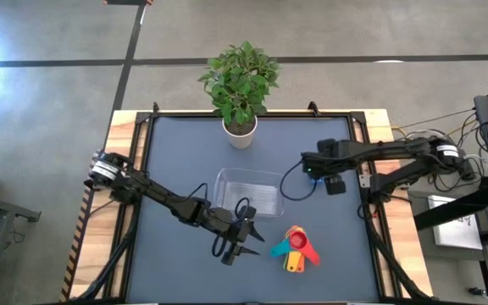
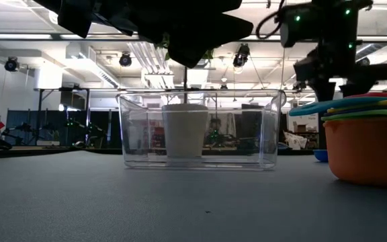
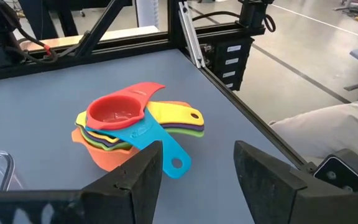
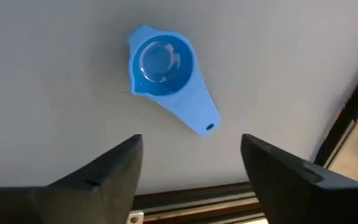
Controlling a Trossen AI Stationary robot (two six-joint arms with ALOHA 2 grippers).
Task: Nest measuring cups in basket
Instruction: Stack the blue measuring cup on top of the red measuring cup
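My left gripper hangs spread and empty just short of the stacked measuring cups, handles fanned away from the basket. Farther off, my right gripper is parted above the blue cup, handle pointing back between my fingers. No writing readable.
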